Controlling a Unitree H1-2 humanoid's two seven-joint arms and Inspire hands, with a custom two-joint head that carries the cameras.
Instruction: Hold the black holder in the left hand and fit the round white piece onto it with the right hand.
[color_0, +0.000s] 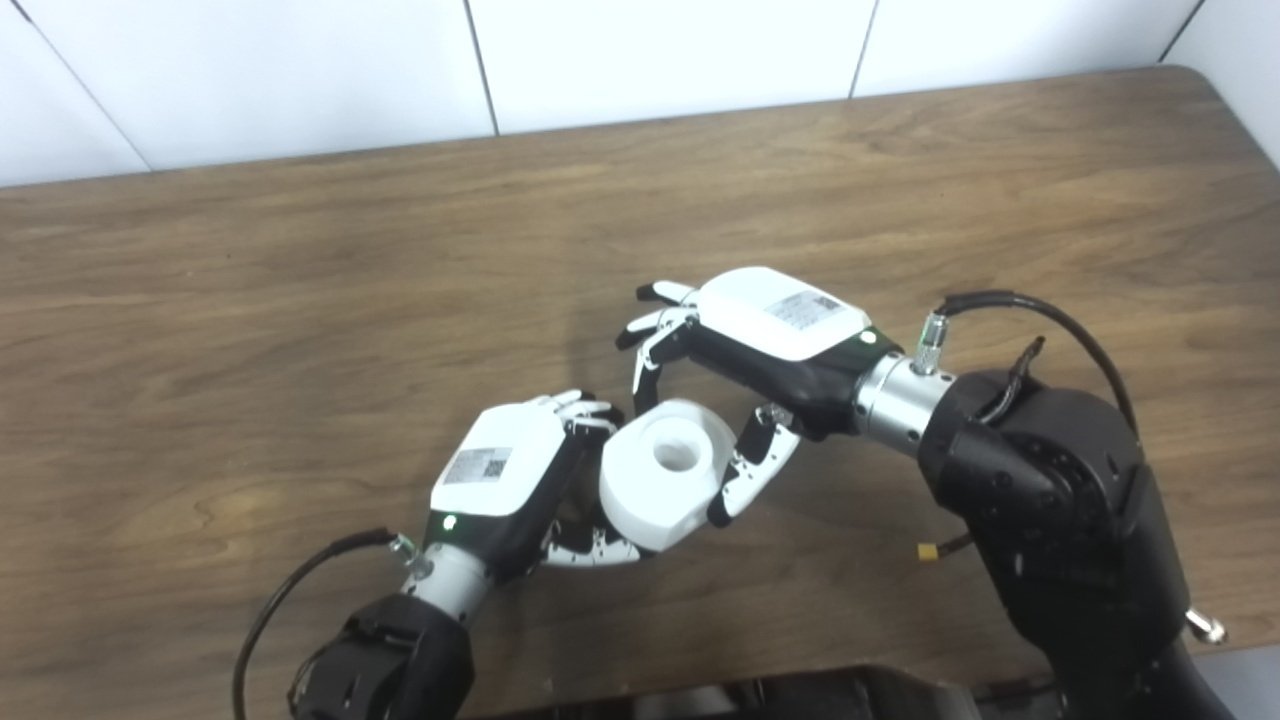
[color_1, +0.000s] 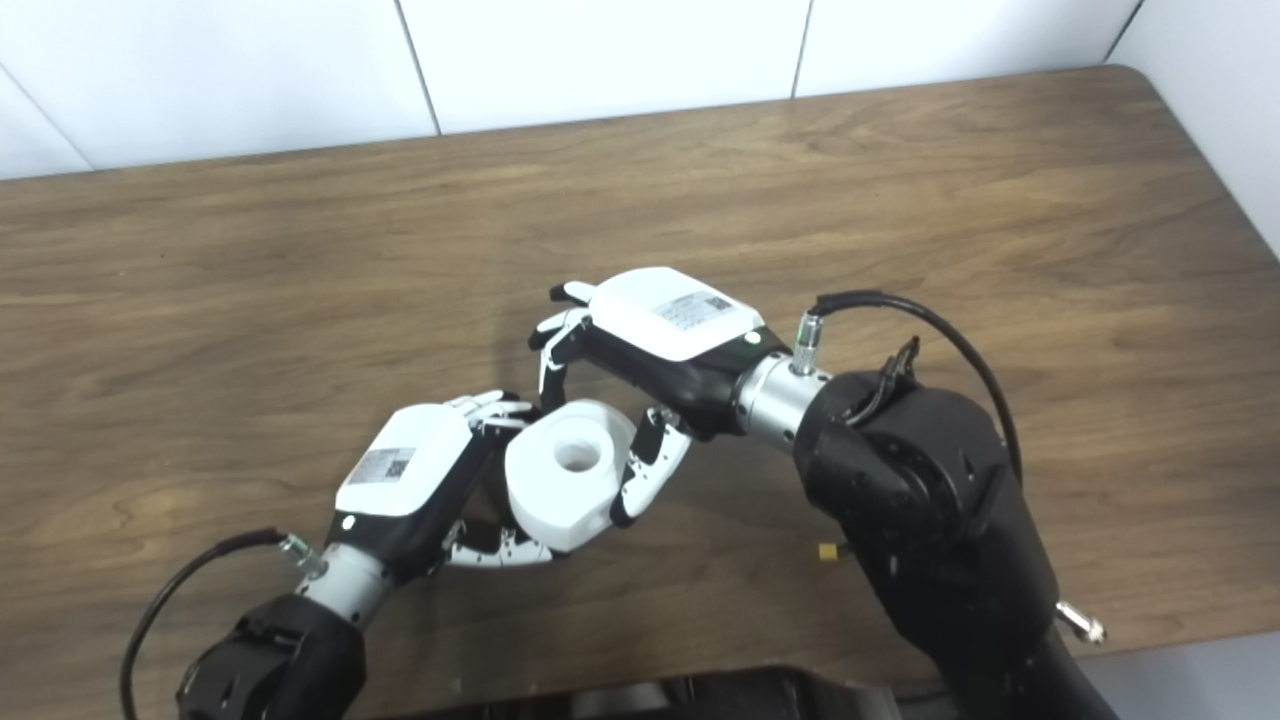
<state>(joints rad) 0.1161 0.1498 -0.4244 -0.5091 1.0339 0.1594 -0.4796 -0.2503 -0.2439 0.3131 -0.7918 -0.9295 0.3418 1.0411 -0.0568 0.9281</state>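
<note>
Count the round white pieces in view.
1. The round white plastic piece with a centre hole sits between the left hand and right hand, above the wooden table.

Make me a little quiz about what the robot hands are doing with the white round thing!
1. True or false: the white round piece lies flat on the table, untouched.
2. Which robot hand has its thumb on the piece's right side: A) left robot hand B) right robot hand?
3. Fill in: the piece has a round ____ in its top.

Key: 1 false, both hands are at it; 2 B; 3 hole.
</note>
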